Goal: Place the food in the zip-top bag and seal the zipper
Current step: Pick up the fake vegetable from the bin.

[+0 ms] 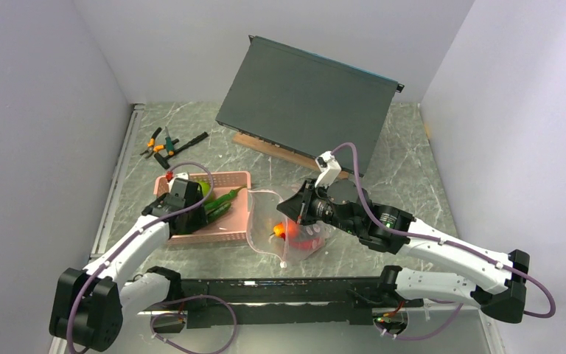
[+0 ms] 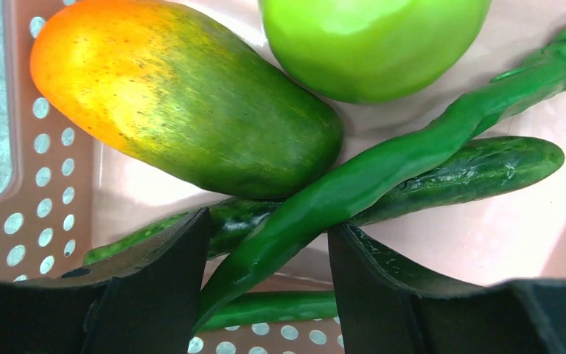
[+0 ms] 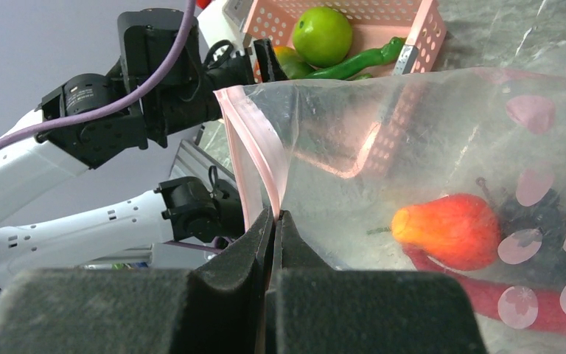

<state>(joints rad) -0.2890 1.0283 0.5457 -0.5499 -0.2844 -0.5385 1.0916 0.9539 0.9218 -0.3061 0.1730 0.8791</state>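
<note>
My left gripper [image 2: 269, 273] is open inside the pink basket [image 1: 228, 221], its fingers on either side of the long green pepper [image 2: 383, 169], which lies over a cucumber [image 2: 479, 166]. The orange-green mango [image 2: 184, 103] and the green apple [image 2: 368, 40] lie just beyond. My right gripper [image 3: 274, 215] is shut on the pink zipper strip [image 3: 254, 147] of the clear zip-top bag [image 1: 284, 228] and holds the mouth up, facing the basket. Inside the bag lie a red-orange fruit [image 3: 453, 228] and a red piece [image 3: 486, 295].
Orange-handled pliers [image 1: 158, 144] lie at the back left. A dark flat box [image 1: 309, 99] leans at the back on a wooden strip. The left arm [image 3: 81, 125] shows behind the bag in the right wrist view. A black rail [image 1: 287, 291] runs along the near edge.
</note>
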